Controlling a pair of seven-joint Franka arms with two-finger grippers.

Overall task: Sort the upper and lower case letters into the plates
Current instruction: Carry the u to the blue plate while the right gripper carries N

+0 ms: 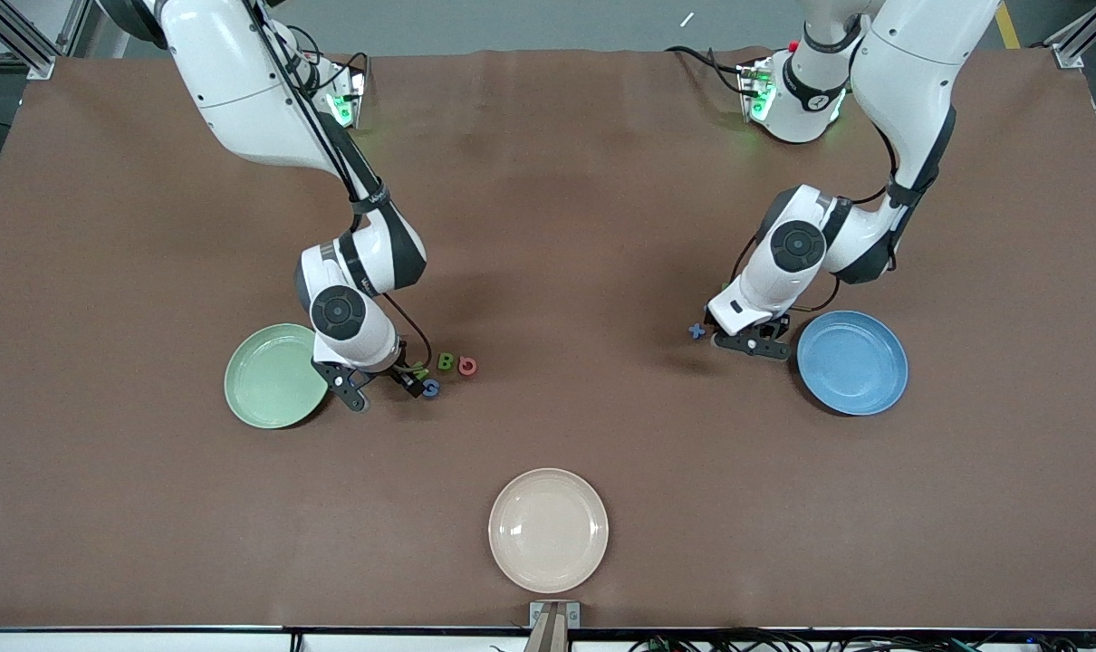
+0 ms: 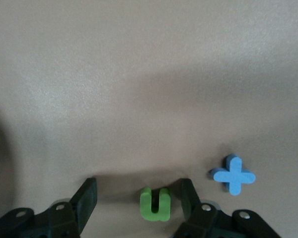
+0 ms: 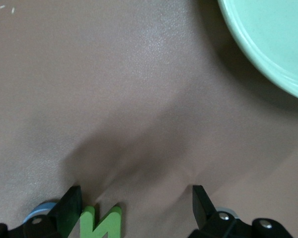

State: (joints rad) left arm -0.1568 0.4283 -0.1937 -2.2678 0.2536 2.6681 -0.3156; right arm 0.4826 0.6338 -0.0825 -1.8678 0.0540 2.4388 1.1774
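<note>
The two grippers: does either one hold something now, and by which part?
Nothing is held. The left gripper stands open around the small green foam letter; the right gripper stands open at the green zigzag foam letter.

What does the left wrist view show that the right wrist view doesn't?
Only the left wrist view shows a green letter u lying between the open left gripper fingers, with a blue plus sign beside it. Only the right wrist view shows the pale green plate and a green letter, probably an M, between the open right gripper fingers. Both show the brown table.
</note>
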